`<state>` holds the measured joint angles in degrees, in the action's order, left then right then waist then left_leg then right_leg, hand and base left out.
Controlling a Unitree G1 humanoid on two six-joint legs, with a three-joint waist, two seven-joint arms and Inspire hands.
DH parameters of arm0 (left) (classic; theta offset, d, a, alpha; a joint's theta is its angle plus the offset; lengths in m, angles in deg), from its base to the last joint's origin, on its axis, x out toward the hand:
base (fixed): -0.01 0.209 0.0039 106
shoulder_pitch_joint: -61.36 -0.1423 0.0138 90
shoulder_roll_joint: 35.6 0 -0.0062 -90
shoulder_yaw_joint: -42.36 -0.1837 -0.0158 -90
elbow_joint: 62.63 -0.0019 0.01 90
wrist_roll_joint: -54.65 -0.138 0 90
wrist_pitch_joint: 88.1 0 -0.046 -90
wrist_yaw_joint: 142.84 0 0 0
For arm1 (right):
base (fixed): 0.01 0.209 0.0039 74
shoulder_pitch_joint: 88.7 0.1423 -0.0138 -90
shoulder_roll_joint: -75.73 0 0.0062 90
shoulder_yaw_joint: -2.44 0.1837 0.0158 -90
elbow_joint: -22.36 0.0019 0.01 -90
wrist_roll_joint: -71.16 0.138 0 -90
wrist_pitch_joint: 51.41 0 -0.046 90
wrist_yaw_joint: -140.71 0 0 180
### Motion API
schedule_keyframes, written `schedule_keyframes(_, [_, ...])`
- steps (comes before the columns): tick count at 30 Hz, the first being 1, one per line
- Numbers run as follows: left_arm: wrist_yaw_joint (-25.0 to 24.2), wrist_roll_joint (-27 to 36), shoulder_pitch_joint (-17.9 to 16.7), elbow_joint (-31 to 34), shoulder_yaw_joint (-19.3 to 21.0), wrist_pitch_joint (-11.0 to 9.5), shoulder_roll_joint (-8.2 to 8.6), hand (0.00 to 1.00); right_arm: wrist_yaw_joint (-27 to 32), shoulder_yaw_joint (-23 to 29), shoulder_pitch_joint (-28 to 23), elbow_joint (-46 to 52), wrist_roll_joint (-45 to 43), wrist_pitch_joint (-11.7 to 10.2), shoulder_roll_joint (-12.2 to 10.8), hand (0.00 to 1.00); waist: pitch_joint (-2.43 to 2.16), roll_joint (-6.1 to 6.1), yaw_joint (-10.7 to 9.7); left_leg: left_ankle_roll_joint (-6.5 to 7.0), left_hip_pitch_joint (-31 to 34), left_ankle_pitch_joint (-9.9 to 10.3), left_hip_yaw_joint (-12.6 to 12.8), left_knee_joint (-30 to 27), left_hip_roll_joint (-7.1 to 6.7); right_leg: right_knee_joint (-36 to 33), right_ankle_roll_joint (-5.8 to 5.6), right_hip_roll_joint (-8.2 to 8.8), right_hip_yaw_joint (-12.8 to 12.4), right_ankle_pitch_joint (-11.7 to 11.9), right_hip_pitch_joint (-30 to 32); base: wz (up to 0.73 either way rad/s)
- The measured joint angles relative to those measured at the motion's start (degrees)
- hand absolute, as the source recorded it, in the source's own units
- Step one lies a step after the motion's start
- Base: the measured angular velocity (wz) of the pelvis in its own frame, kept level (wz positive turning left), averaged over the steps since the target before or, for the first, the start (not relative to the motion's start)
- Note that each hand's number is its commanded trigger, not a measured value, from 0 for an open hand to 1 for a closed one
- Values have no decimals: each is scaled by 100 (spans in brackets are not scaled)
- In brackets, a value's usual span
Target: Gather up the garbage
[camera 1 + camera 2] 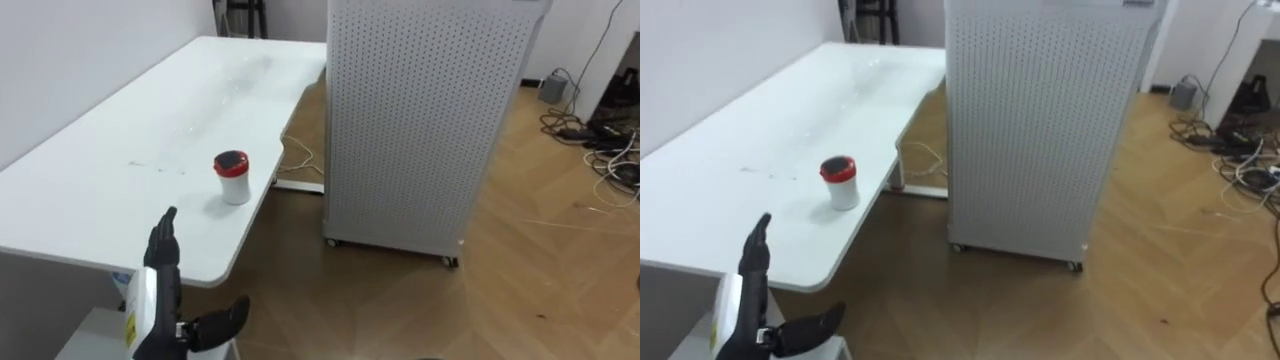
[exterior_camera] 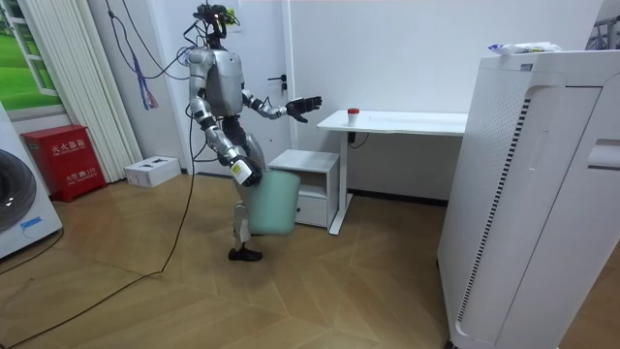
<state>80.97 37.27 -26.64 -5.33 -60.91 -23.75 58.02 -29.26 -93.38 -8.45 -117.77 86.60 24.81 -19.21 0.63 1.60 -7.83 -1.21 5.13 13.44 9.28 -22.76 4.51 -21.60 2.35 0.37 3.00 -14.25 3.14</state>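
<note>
A small white cup with a red lid [image 1: 232, 177] stands upright near the front edge of the white desk [image 1: 110, 190]. My left hand [image 1: 163, 255] is open, fingers straight, raised short of the desk's near corner and pointing toward the cup, not touching it. In the room view I stand a step from the end of the desk, the left hand [image 2: 302, 105] stretched toward the cup [image 2: 353, 112]. My right hand [image 2: 242, 174] hangs at my hip, shut on the rim of a pale green bin [image 2: 273, 206] held off the floor.
A tall white perforated unit on castors [image 1: 420, 130] stands on the wooden floor right of the desk, a narrow gap between them. Loose cables [image 1: 600, 150] lie at the far right. A white drawer cabinet [image 2: 308, 184] sits beside the desk's end.
</note>
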Motion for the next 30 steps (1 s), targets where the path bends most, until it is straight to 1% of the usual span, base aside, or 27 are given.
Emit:
schedule_keyframes(2, [45,110,6,0,-8,-12,5,0,34,35,-27,52,3,0,-10,100,-1,-16,-9,14,-2,7,-1,14,-43,13,-29,36,3,-18,17,2])
schedule_keyframes(3, [50,203,7,0,-13,-12,2,0,60,32,-57,101,3,4,-10,100,6,-38,-3,38,5,29,-1,5,-49,33,-40,38,-6,-25,14,0])
schedule_keyframes(5, [57,220,11,0,-8,-13,3,0,80,34,-49,107,-4,7,-10,100,-4,-70,43,52,19,84,-1,-46,-56,37,-61,36,-77,-44,16,-10])
schedule_keyframes(7, [47,219,11,0,-7,-14,5,0,65,32,-13,109,-7,12,-10,100,-6,-70,77,71,7,152,-1,-98,-124,-152,-95,85,-141,-161,92,-15])
schedule_keyframes(8, [28,219,9,-1,-8,-13,15,0,50,34,16,109,-9,16,-11,100,-4,-71,68,97,-10,195,-5,-122,-176,-297,-127,142,-153,-247,124,-4])
schedule_keyframes(9, [-10,219,5,-1,-9,-13,28,0,32,33,18,109,1,16,-11,100,-2,-71,70,130,-39,226,-11,-162,-228,-435,-168,165,-173,-316,156,-6])
schedule_keyframes(10, [-36,219,5,0,-9,-13,27,0,30,33,17,109,10,17,-11,100,1,-86,91,136,-51,269,-11,-204,-233,-513,-188,167,-192,-338,175,-21])
schedule_keyframes(11, [-68,220,5,0,-8,-13,22,0,15,30,13,109,27,23,-15,100,15,-112,158,148,-87,364,-12,-298,-229,-646,-215,173,-193,-373,194,-30])
schedule_keyframes(12, [-71,220,5,0,-7,-13,22,0,-13,29,8,112,25,32,-23,100,15,-110,191,164,-111,451,-34,-377,-250,-735,-229,210,-143,-437,204,-28])
schedule_keyframes(13, [-75,219,5,3,-4,-13,22,0,-28,29,9,124,22,39,-22,100,15,-105,190,171,-104,493,-40,-419,-272,-747,-230,246,-123,-485,197,-13])
schedule_keyframes(14, [-85,216,5,7,-1,-13,28,0,-44,33,18,151,13,59,-18,100,20,-97,184,203,-78,540,-49,-477,-315,-794,-256,287,-126,-554,208,0])
schedule_keyframes(17, [-168,208,7,7,38,-13,28,0,-100,31,13,151,2,93,-27,100,23,-67,188,289,-55,615,-27,-498,-383,-865,-325,376,-125,-596,255,-3])
schedule_keyframes(18, [-174,195,7,7,104,-14,20,0,-150,31,19,151,5,93,-31,100,33,-26,204,319,-49,633,13,-506,-380,-934,-360,422,-113,-613,305,-10])
schedule_keyframes(19, [-174,195,6,7,135,-14,15,0,-157,30,22,151,11,93,-31,100,34,-14,208,337,-44,645,48,-516,-377,-952,-374,436,-107,-615,323,-31])
schedule_keyframes(20, [-170,195,6,7,201,-14,14,0,-164,30,31,148,43,93,-23,100,30,6,335,364,-49,682,203,-520,-352,-1031,-392,466,-83,-606,417,-56])
schedule_keyframes(21, [-166,208,-4,7,247,-14,5,0,-191,28,42,134,79,93,-20,100,32,-10,480,359,-52,764,351,-598,-286,-1085,-406,481,107,-584,478,-69])
schedule_keyframes(22, [-166,211,-3,7,265,-14,-5,0,-207,16,44,124,88,93,-27,100,34,-14,530,358,-57,810,411,-647,-244,-1115,-402,495,226,-568,497,-59])
schedule_keyframes(23, [-163,205,-2,7,326,-14,-26,0,-231,-16,43,118,76,96,-47,100,33,-11,535,357,-55,876,470,-718,-182,-1123,-393,520,413,-558,502,-38])
schedule_keyframes(24, [-163,203,1,7,402,-14,-25,0,-303,-22,45,118,49,96,-45,100,31,-10,514,368,-67,890,518,-705,-159,-1083,-392,542,546,-515,498,-28])
schedule_keyframes(26, [-162,188,1,7,421,-23,-26,0,-394,-23,47,120,46,96,-31,100,29,-47,566,374,-80,893,631,-651,-94,-914,-385,521,670,-404,482,-36])
schedule_keyframes(27, [-174,151,2,7,415,-48,-12,0,-409,-33,52,119,48,97,-31,100,29,-55,647,376,-81,892,714,-609,-69,-887,-386,502,673,-336,498,-46])
schedule_keyframes(28, [-178,154,2,8,414,-65,-2,0,-410,-49,56,118,47,97,-30,100,30,-57,673,380,-78,894,749,-595,-50,-876,-392,487,681,-300,524,-42])
schedule_keyframes(29, [-183,147,2,7,416,-76,-3,0,-409,-80,76,113,36,105,-32,100,40,-80,695,388,-62,899,764,-592,-3,-866,-390,480,723,-211,560,-29])
schedule_keyframes(30, [-186,147,2,7,416,-91,-8,0,-436,-86,86,112,24,108,-27,100,45,-88,691,390,-75,898,757,-556,8,-889,-408,488,717,-160,607,-23])
